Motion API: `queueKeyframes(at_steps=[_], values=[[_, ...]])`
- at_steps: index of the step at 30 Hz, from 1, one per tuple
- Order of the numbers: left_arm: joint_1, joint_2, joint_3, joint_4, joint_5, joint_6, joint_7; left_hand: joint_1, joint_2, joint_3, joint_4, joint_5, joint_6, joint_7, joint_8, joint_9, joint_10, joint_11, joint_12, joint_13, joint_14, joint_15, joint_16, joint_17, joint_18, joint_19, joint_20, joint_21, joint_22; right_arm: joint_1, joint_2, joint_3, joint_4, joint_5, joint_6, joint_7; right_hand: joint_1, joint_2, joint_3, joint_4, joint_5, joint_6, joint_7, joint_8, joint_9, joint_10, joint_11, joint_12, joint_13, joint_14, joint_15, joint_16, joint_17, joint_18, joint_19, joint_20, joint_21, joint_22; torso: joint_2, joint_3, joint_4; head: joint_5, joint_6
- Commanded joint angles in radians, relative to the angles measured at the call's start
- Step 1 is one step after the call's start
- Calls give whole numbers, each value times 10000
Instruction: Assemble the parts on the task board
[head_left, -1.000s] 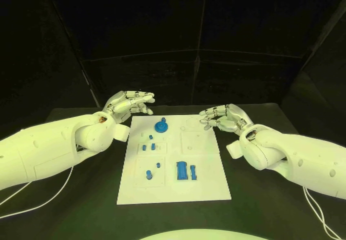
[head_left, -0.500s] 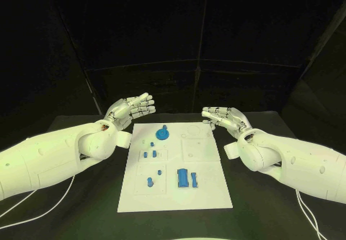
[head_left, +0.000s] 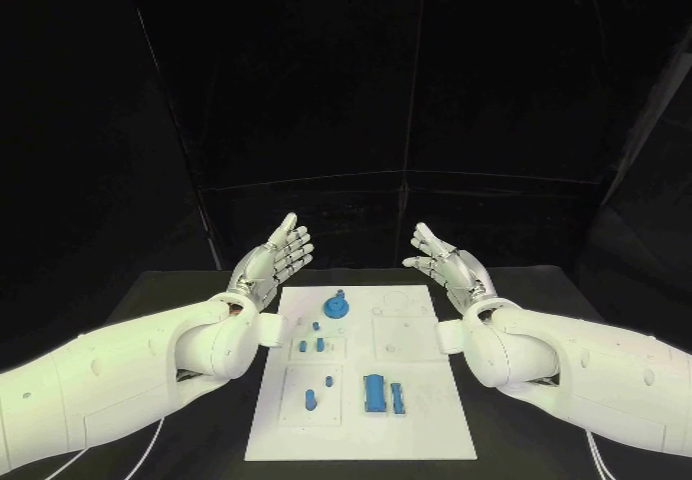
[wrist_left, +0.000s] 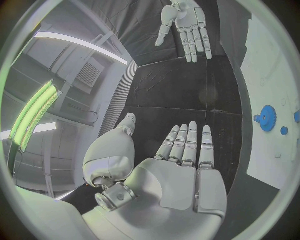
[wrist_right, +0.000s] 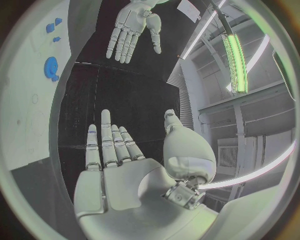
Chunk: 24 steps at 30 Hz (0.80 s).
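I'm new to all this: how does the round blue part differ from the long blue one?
The round blue part is a toothed disc with a peg on top, at the task board's far end. The long blue part is a straight rectangular bar nearer the robot. Both are blue and sit on the board, untouched.

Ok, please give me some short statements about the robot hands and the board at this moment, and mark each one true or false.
1. The left robot hand is open and holds nothing. True.
2. The right robot hand grips a blue part. False: it is open and empty.
3. A blue gear sits at the far end of the board. True.
4. Both robot hands press on the board. False: they are raised beyond its far edge, palms facing each other.
5. The board lies between the two arms. True.
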<state>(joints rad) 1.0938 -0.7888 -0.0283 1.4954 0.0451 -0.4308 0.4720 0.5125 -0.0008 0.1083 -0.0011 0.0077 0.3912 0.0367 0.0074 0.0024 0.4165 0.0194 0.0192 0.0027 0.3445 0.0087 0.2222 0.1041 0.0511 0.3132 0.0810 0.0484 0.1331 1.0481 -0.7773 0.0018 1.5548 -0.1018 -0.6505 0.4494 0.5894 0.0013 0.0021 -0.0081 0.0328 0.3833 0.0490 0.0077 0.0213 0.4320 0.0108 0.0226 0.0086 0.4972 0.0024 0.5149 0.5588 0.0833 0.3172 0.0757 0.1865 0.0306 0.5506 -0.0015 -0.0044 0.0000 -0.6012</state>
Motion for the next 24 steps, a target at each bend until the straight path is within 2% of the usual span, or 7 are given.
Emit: queueKeyframes(at_steps=[1, 2, 3, 9, 15, 16, 24], values=[[-148, 37, 103, 302, -330, -2188, 371, -1643, 8, -347, 11, -77, -1256, -367, -74, -24, -1336, -194, -192, -27, -1101, -87, -712, -335, -511, -1004, -810, -484, -427, 19, -25, -14, 136, 989, -1161, 691, -1848, -13, -21, 81, -328, -1202, -490, -77, -213, -1359, -108, -226, -86, -1560, -24, -1616, -1753, -833, -991, -757, -587, -306, -64, 15, 44, 0, 12], [-197, 46, 134, 377, -350, -2392, 390, -1778, 8, -359, 11, -77, -1358, -367, -74, -24, -1447, -194, -192, -27, -1195, -87, -769, -1041, -511, -1080, -810, -484, -464, 19, -27, -17, 149, 1012, -1187, 703, -2006, -13, -21, 81, -328, -1304, -490, -77, -213, -1471, -108, -226, -86, -1693, -24, -1754, -1901, -833, -1069, -757, -632, -306, -64, 15, 44, 0, 12], [-243, 54, 162, 448, -369, -2583, 407, -1908, 8, -1083, 11, -77, -1461, -367, -74, -24, -1550, -194, -192, -27, -1284, -87, -828, -1041, -511, -1152, -810, -484, -497, 19, -27, -18, 152, 1018, -1195, 706, -2157, -13, -21, 81, -328, -1403, -490, -77, -213, -1582, -108, -226, -86, -1819, -24, -1885, -2044, -833, -1147, -757, -684, -306, -64, 15, 44, 0, 12], [-424, 85, 274, 725, -445, -3335, 475, -2640, 8, -1083, 11, -77, -2019, -367, -74, -24, -2145, -194, -192, -27, -1771, -87, -1147, -1041, -511, -1605, -810, -484, -1331, 19, -27, -18, 152, 1018, -1195, 706, -3012, -13, -21, 81, -328, -1960, -490, -77, -213, -2205, -108, -226, -86, -2542, -24, -2633, -2856, -833, -1611, -757, -953, -306, -64, 15, 44, 0, 12], [-438, 88, 283, 746, -451, -3392, 480, -3176, 8, -1083, 11, -77, -2430, -367, -74, -24, -2576, -194, -192, -27, -2137, -87, -1381, -1041, -511, -1942, -810, -484, -1331, 19, -27, -18, 152, 1018, -1195, 706, -3622, -13, -21, 81, -328, -2360, -490, -77, -213, -2655, -108, -226, -86, -3055, -24, -3167, -3437, -833, -1934, -757, -1147, -306, -64, 15, 44, 0, 12], [-438, 88, 283, 746, -451, -3392, 480, -3253, 8, -1083, 11, -77, -2485, -367, -74, -24, -2646, -194, -192, -27, -2186, -87, -1415, -1041, -511, -1984, -810, -484, -1331, 19, -27, -18, 152, 1018, -1195, 706, -3712, -13, -21, 81, -328, -2415, -490, -77, -213, -2724, -108, -226, -86, -3128, -24, -3245, -3520, -833, -1995, -757, -1865, -306, -64, 15, 44, 0, 12], [-438, 88, 283, 746, -451, -3392, 480, -3789, 8, -1083, 11, -77, -2899, -367, -74, -24, -3083, -194, -192, -27, -2523, -87, -2222, -1041, -511, -2299, -810, -484, -1331, 19, -27, -18, 152, 1018, -1195, 706, -4323, -13, -21, 81, -328, -2817, -490, -77, -213, -3176, -108, -226, -86, -3653, -24, -3785, -4108, -833, -2304, -757, -1865, -306, -64, 15, 44, 0, 12]])
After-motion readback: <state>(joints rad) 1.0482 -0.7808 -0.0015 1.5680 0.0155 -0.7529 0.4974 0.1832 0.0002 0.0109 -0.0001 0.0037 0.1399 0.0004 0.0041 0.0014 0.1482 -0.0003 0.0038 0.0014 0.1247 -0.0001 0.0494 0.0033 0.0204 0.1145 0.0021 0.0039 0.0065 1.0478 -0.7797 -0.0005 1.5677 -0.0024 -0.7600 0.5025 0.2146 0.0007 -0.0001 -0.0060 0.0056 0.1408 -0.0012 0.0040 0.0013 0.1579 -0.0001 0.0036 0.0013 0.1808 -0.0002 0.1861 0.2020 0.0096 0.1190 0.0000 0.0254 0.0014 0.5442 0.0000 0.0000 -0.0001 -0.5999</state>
